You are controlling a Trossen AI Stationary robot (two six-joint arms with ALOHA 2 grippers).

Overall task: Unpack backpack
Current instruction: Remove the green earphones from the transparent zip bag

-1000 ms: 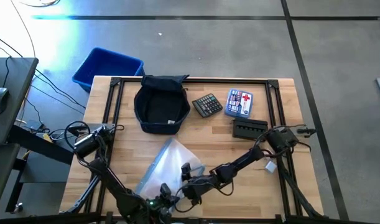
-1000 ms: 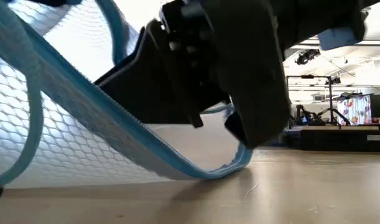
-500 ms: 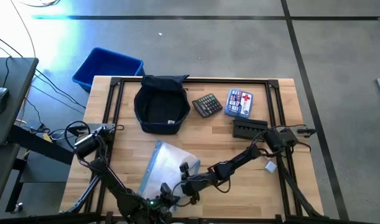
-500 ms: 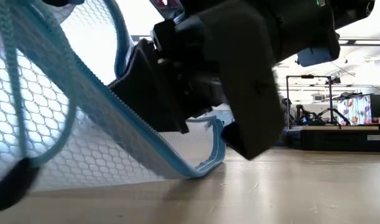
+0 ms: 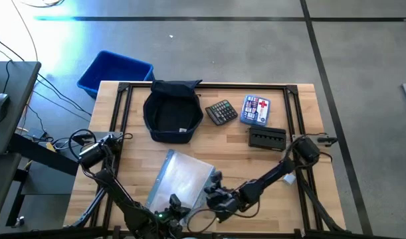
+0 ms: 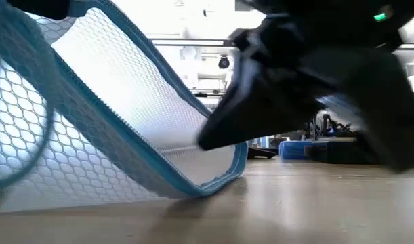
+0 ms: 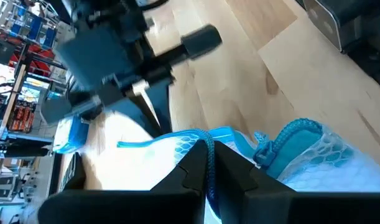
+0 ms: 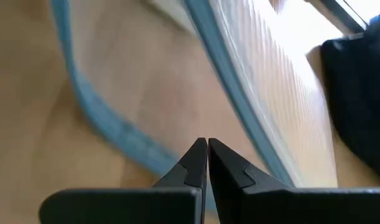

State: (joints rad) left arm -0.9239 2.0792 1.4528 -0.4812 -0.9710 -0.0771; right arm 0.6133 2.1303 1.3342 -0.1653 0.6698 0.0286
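The backpack sat in the upper centre of the high view, on the far part of the wooden worktop, its mouth open and showing dark lining. To its right lay a calculator, then a blue first-aid box, with a flat black case just below that box. A bright blue bin stood on the floor off the worktop's upper-left corner.

A clear mesh pouch with a light-blue zipper edge lay in the lower centre of the frame, well apart from the backpack. The left end effector was closed on the pouch's blue zipper edge — the left wrist view showed its fingers pinched together around it, at the bottom edge of the high view. In the low view the pouch rose tilted off the wood, filling the left half.

The right end effector was fully closed, fingertips touching, and seemed to hold nothing, though the blur makes that hard to confirm. It hung just beside the pouch's right edge, at lower centre-right in the high view — the dark mass at upper right in the low view.
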